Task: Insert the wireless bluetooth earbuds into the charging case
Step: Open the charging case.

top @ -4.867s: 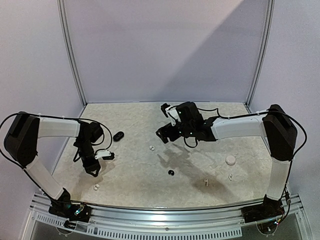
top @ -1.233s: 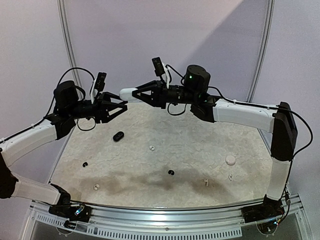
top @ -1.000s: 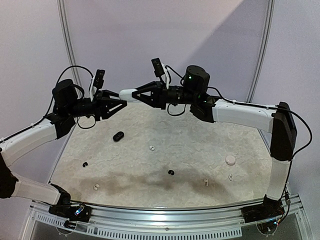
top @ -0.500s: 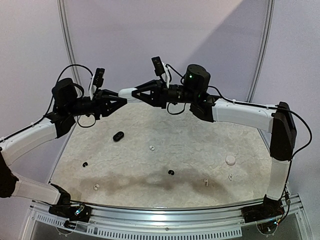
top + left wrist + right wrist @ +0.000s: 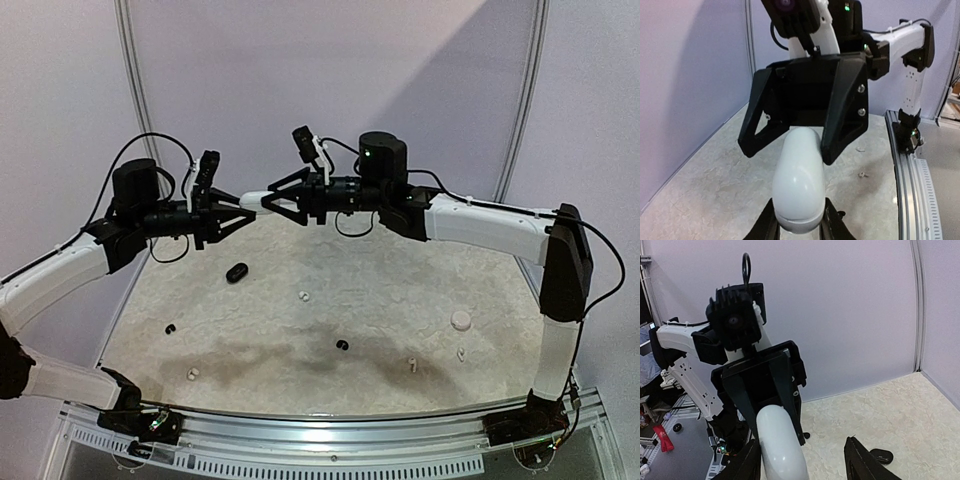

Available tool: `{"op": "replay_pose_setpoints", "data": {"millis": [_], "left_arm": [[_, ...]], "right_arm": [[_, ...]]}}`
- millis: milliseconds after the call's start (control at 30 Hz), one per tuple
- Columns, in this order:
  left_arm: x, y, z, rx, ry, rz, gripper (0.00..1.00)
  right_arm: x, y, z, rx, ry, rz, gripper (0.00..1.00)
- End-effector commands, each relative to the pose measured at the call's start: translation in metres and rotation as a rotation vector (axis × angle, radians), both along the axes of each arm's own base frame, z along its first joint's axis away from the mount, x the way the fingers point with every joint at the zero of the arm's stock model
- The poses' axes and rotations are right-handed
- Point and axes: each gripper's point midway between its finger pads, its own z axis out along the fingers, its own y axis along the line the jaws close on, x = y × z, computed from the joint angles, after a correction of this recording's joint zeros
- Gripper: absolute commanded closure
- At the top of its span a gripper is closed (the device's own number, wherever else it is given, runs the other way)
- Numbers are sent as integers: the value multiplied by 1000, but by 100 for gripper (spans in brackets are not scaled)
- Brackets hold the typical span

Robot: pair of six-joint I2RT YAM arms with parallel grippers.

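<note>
A white pebble-like charging case (image 5: 256, 198) hangs in mid-air between both raised arms, closed. My left gripper (image 5: 246, 206) is shut on its end; in the left wrist view the case (image 5: 799, 190) sits clamped between my fingers (image 5: 765, 226). My right gripper (image 5: 273, 197) is open around the other end, with its jaws spread wide in the right wrist view (image 5: 802, 454) and the case (image 5: 777, 445) against one finger. White earbuds (image 5: 304, 296), (image 5: 411, 364), (image 5: 193, 374) and black earbuds (image 5: 342, 345), (image 5: 170, 327) lie on the table.
A black charging case (image 5: 237, 272) lies on the table's left part and also shows in the right wrist view (image 5: 881, 456). A white round piece (image 5: 460, 320) and another white bud (image 5: 461, 353) lie at the right. Walls with metal posts (image 5: 140, 110) close the back and sides.
Both arms rose from the table, the right one carrying the white case. My left gripper moved in and shut on the case. My right gripper's jaws have opened.
</note>
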Motion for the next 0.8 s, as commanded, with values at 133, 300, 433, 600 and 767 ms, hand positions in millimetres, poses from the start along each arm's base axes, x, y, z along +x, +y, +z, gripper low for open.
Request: {"op": "replay_pose_setpoints", "data": {"millis": [133,300,433,600,767], "left_arm": [[-31,-5,-23,191,-148,-80,100],[-29,-3,-21,184,-140,-52,100],[-26,-3,-19,146,-51,-23,100],[-25,0,-34,136,67,18,100],[-19,8,-45,117,154,87,100]], "right_arm": [[18,8,-10,-91,27,-84,45],[18,7,-15,-106,37,-84,47],[19,6,-17,-119,51,-86,46],[39,-12,-2,-100,109,-150,44],[96,-47,-34,-170,326,-380,46]]}}
